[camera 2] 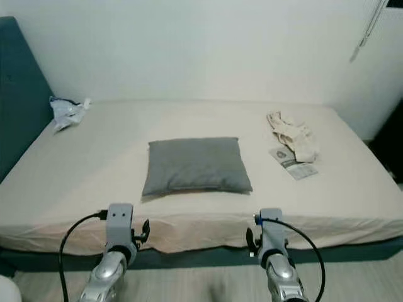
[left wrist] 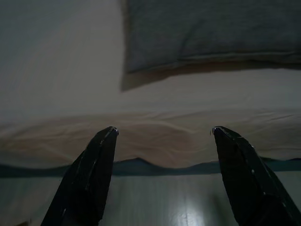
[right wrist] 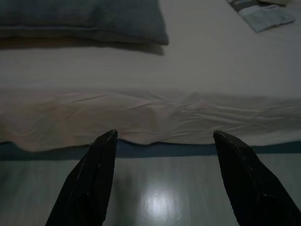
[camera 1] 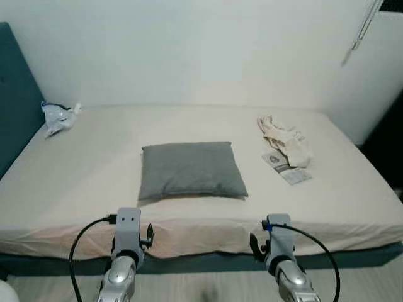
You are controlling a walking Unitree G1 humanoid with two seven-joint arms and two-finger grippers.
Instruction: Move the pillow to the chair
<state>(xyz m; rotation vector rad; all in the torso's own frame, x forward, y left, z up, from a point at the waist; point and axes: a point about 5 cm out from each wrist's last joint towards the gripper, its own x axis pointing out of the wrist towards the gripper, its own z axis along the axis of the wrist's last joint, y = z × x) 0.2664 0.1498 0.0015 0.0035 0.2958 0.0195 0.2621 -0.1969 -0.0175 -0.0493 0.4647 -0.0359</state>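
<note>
A grey pillow point(camera 1: 191, 169) lies flat mid-bed point(camera 1: 75, 189). Both grippers, left point(left wrist: 162, 132) and right point(right wrist: 162, 134), hang spread and empty near the bed's edge, apparently readying a two-sided lift.

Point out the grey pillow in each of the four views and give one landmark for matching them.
Left eye view: grey pillow at the middle of the bed, slightly left.
Right eye view: pillow mid-bed, near the centre.
Left wrist view: its near edge and corner, beyond the open left gripper.
Right wrist view: its near edge, beyond the open right gripper.
Shared landmark: the wrinkled front edge of the bed sheet.
</note>
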